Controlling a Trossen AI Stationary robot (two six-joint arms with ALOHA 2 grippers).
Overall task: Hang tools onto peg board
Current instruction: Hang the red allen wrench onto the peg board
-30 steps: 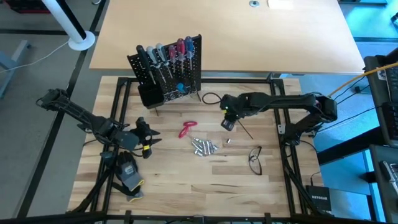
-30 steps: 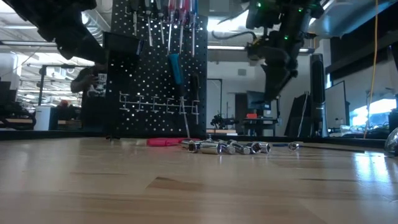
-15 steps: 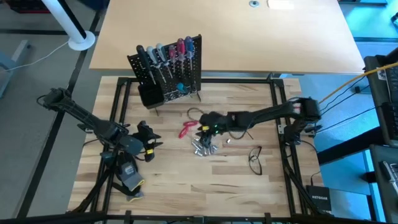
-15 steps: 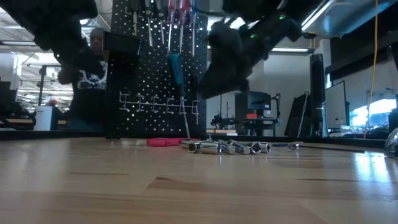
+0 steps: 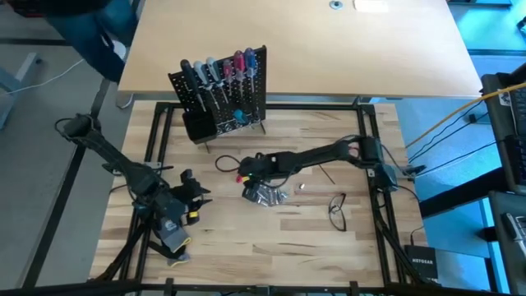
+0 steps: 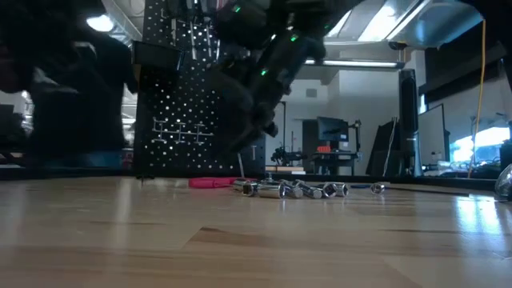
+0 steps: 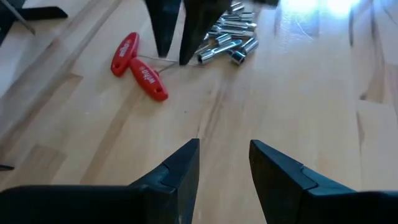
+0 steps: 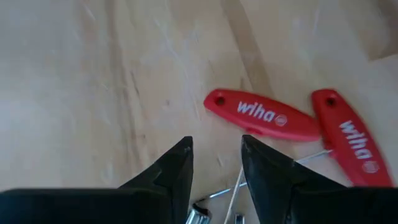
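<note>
Desk [image 5: 271, 247], pale wood planks, inside a black frame.

Item 1, nearest edge: glove [image 5: 170, 233], grey-black with yellow trim, lying at the desk's near left, just beside the left arm.

Item 2: left end effector [image 5: 194, 191], low over the desk's left part, fingers [image 7: 180, 171] spread with a gap between them and nothing in the gap; bare wood beneath it in its wrist view.

Item 3: spectacles [image 5: 337, 211], dark-rimmed, on the desk's near right, well apart from the tools.

Item 4: metal bits [image 5: 266, 194], a small silver heap at mid-desk; the low view showed them lying in a row on the wood [image 6: 290, 190].

Item 5: red tools [image 5: 244, 174], two flat red handles on thin steel shafts, lying flat just left of the bits, handles close together [image 8: 260, 116].

Item 6: right end effector [image 5: 246, 168], reached across from the desk's right side and hanging directly over the red tools; fingers [image 8: 175, 168] parted, pinching nothing, tips just short of the nearer red handle.

Item 7, farthest: peg board [image 5: 246, 86], black, upright at the desk's far left, bin [image 5: 196, 127] at its lower left corner. Screwdrivers [image 5: 215, 72] with black, grey, red and blue handles hung along its top row.
</note>
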